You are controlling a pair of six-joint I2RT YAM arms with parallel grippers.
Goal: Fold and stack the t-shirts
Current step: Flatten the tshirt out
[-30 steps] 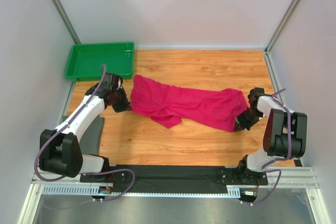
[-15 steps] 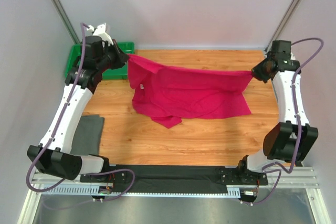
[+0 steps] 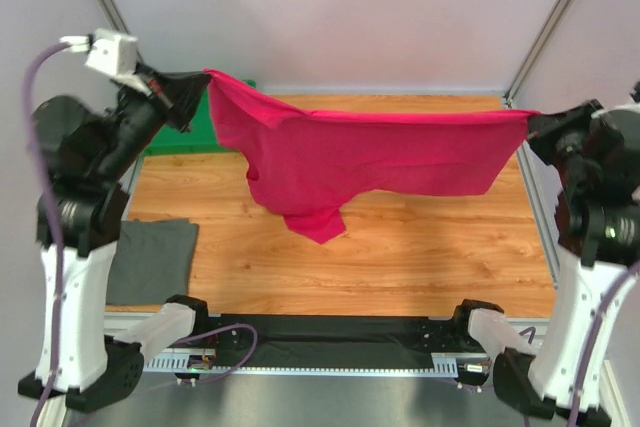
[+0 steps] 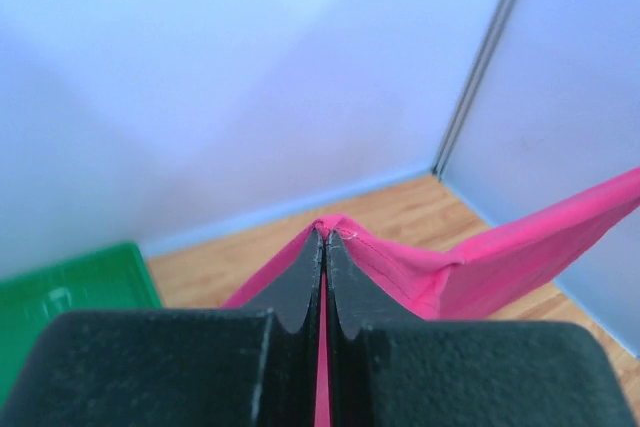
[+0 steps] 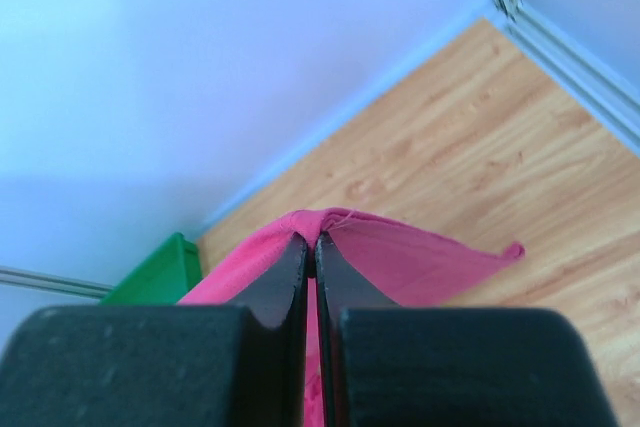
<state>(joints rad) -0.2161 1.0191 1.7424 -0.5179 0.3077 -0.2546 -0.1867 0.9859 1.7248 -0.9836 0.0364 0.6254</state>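
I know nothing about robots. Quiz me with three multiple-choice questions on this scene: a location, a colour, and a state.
1. Where is the green tray? A) far-left corner of the table B) near-right corner C) centre
2. What colour is the t-shirt? A) grey B) magenta-pink C) blue
3. The t-shirt is: A) folded flat B) lying in the tray C) held up, stretched between both end effectors

Answers:
1 A: it sits at the far left, behind the left end effector.
2 B: it is magenta-pink in every view.
3 C: the left end effector and the right end effector each pinch its fabric.
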